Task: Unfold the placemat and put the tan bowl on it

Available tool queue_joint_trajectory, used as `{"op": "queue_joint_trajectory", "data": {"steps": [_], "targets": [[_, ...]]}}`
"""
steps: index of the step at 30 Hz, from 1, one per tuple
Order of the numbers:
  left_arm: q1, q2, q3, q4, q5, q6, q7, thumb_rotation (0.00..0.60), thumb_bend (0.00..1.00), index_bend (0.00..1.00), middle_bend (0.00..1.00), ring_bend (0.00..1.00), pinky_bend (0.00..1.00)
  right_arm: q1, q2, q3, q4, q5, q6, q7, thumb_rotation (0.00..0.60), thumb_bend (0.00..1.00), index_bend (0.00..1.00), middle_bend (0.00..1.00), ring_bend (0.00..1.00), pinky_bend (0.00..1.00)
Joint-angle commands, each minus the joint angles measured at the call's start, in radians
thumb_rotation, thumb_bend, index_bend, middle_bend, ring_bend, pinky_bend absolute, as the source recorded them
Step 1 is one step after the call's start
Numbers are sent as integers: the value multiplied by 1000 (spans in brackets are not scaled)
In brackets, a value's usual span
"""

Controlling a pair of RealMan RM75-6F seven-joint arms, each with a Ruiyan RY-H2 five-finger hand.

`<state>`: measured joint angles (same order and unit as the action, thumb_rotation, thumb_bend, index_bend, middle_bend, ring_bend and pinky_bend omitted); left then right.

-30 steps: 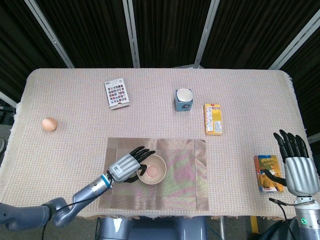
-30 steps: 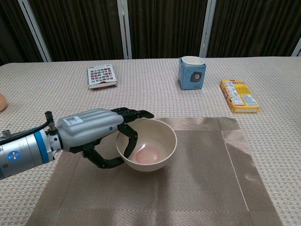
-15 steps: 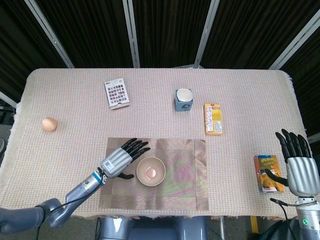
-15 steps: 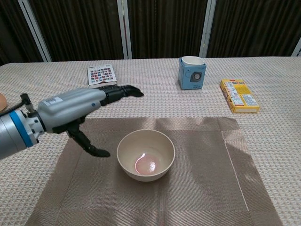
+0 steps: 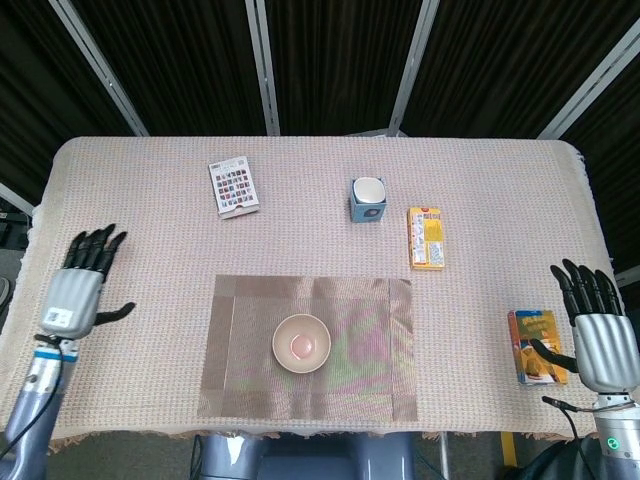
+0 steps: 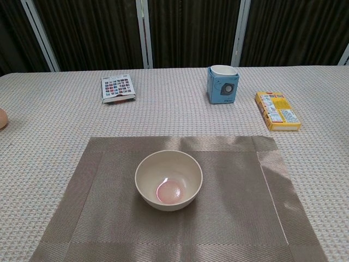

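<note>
Since a second ago my left hand [image 5: 72, 295] has let go of the tan bowl [image 5: 302, 343] and swung clear to the table's left edge; it now covers the spot where the egg sat in the head view. Chest view shows only a sliver of the egg [image 6: 2, 118] at its left border.

Left hand: fingers spread, holding nothing. Right hand [image 5: 600, 340]: fingers apart and upright, empty, just beside the orange box [image 5: 535, 347] at the right edge.

Placemat [image 5: 370, 340] lies open and flat on the table [image 5: 150, 180]. Bowl stands upright on it, a little left of centre, well inside the border.

Judgement: both parts of the task look done; what remains is the retreat. To do it well I keep both hands high and outboard, move slowly, and avoid sweeping over the mat, so nothing nudges the bowl or lifts a mat corner. Left hand should mind the egg beneath it; right hand should not brush the orange box.
</note>
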<state>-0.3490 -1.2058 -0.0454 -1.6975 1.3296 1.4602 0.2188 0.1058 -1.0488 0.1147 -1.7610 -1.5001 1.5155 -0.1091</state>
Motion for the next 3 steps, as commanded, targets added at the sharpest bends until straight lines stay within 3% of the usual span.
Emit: {"op": "queue_joint_trajectory", "data": {"steps": [1,3], "targets": [[73,60,23,-45,-27,65,-2,600,0,0,0,0,0,4,2,-1,4,1,-9,4,600,0,0,0,0,0],[89,70,28,-44,-16,81,-10,600,0,0,0,0,0,6,2,-2,7,4,-16,6,600,0,0,0,0,0]]}}
